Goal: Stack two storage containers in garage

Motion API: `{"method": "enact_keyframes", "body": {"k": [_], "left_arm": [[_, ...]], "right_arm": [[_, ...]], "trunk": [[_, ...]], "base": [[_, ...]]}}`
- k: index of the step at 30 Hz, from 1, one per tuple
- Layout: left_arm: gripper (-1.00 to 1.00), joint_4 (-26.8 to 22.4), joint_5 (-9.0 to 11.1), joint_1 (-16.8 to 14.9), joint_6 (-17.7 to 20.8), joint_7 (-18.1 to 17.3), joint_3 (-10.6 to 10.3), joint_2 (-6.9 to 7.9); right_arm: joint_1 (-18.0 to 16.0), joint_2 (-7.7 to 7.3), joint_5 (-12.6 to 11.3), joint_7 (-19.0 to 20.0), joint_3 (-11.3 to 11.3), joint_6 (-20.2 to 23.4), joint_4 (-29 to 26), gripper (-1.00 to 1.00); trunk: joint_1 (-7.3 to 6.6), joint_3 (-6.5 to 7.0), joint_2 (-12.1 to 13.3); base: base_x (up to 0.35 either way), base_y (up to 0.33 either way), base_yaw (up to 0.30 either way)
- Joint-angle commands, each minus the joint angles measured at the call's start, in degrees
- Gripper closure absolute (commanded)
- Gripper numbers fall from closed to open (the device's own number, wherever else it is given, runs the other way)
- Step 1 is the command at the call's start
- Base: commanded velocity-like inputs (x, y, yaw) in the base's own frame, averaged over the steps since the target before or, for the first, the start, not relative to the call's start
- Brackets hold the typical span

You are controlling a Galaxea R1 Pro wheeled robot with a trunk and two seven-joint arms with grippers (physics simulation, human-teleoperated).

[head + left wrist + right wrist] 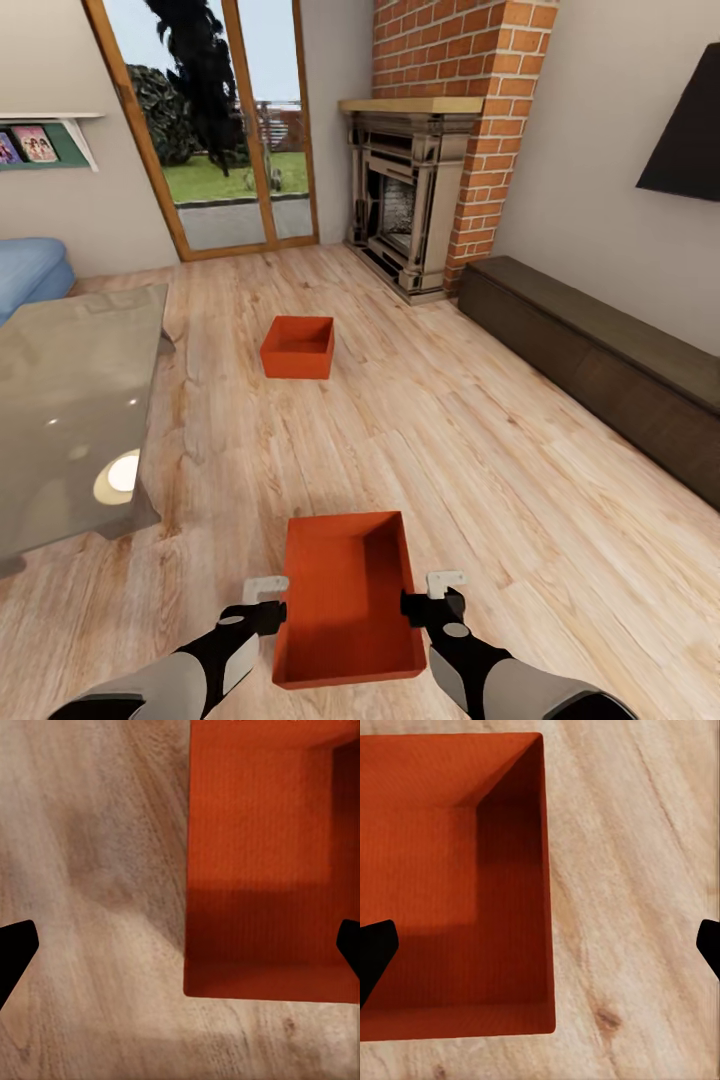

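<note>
Both jaws stand wide, left gripper (pixel 268 603) and right gripper (pixel 428 595) straddling the near container's (pixel 345 590) 2 side walls, ready to lift.

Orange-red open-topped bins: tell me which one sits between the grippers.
The near orange-red open-topped bin, flanked by the left gripper and right gripper; the other bin lies farther off, toward the brick fireplace.

Home living room: brick fireplace (pixel 440 150), wood-framed glass doors (pixel 215 120), wall-mounted TV (pixel 690 130), blue sofa (pixel 30 270), light wood plank floor (pixel 480 420).
</note>
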Motion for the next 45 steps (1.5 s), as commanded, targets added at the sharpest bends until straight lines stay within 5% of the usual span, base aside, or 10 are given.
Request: {"method": "enact_keyframes", "body": {"k": [1, 5, 8, 14, 37, 45], "left_arm": [[-1.0, 0.06, 0.24, -0.04, -0.25, 0.1, 0.15, -0.02], [-1.0, 0.06, 2.34, -0.04, -0.64, 0.08, 0.25, 0.16], [-1.0, 0.15, 6.53, -0.04, -2.07, 0.05, 0.25, 0.61], [-1.0, 0.31, 7.9, -0.04, -2.69, 0.0, 0.19, 0.76], [-1.0, 0.4, 7.07, -0.04, -2.72, 0.08, 0.12, 0.29], [-1.0, 0.73, 1.12, -0.04, -2.69, 0.08, -0.06, 0.15]], "right_arm": [[-0.04, 0.0, -0.53, -0.14, 0.49, -0.2, 0.06, -1.0], [-0.04, 0.13, -0.35, -0.24, 0.54, -0.26, 0.06, -1.0], [-0.04, 0.13, -0.36, -0.28, 0.56, -0.28, 0.06, -1.0], [-0.04, -0.06, -0.42, -0.05, 0.55, 0.3, 0.06, -1.0], [-0.04, -0.04, -0.33, -0.21, 0.59, 0.38, 0.06, -1.0], [-0.04, -0.11, -0.29, -0.21, 0.56, 0.31, 0.06, -1.0]], "trunk": [[0.0, -0.04, -0.02], [0.0, -0.03, -0.02], [0.0, -0.03, -0.02], [0.0, -0.03, -0.02], [0.0, -0.03, -0.02], [0.0, -0.03, -0.02]], "base": [[0.0, 0.0, -0.029], [0.0, 0.0, -0.009], [0.0, 0.0, -0.001], [0.0, 0.0, 0.0], [0.0, 0.0, 0.0], [0.0, 0.0, 0.0]]}}
